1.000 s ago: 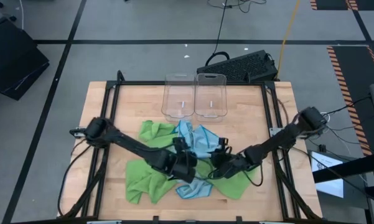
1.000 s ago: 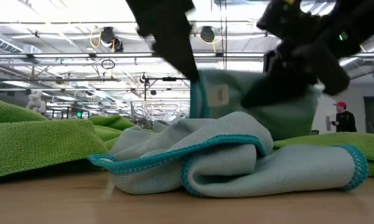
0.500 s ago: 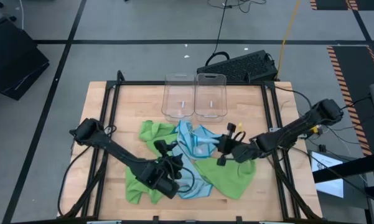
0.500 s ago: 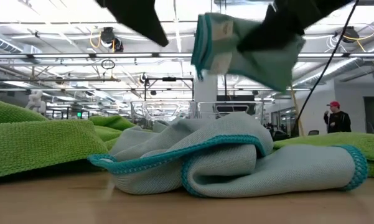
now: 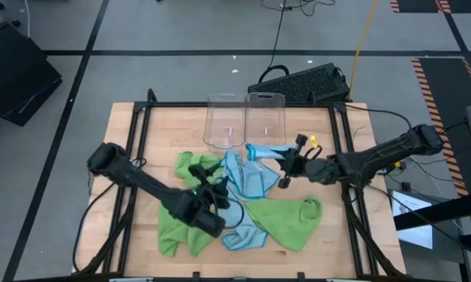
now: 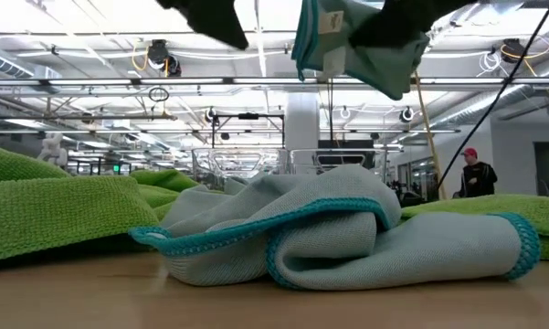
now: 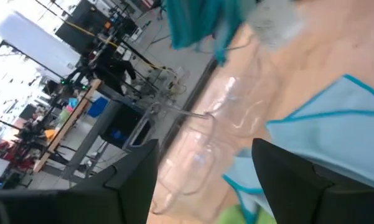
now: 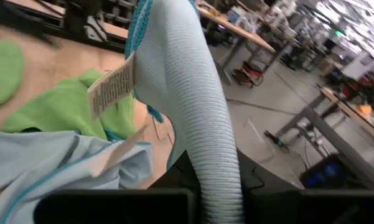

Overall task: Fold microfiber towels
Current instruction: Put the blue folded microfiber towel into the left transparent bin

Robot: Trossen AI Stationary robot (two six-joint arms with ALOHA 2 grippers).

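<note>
the right gripper (image 5: 291, 166) holds a folded light blue towel (image 5: 265, 150) lifted clear of the table, its fingers pinched tight on 1 end of the cloth; in the right wrist view the cloth (image 8: 187, 106) rises straight out from between the dark fingers, with a white care label (image 8: 110, 87) hanging off its side. taking the right-hand clear bin (image 5: 266, 119) of the 2 bins as the landmark, the held towel hangs just in front of that bin's near wall, on the pile side and not over the bin's mouth. its long axis runs from the gripper toward the left clear bin (image 5: 224, 121), roughly along the near walls of the bins. the coming move looks like the left gripper rising to the held towel's free end, while the right gripper keeps the towel held up near the bins. the right arm is the nearer arm and the only one with a grip. the left gripper (image 5: 213, 205) sits well back from the bins over the loose pile, fingers spread and holding nothing, above a crumpled light blue towel (image 5: 247, 181) and between the green towel (image 5: 176, 227) at its own side and the green towel (image 5: 286, 218) toward the right arm. the low view shows the held cloth (image 6: 356, 41) high above the heaped towels (image 6: 347, 238), not touching them.
</note>
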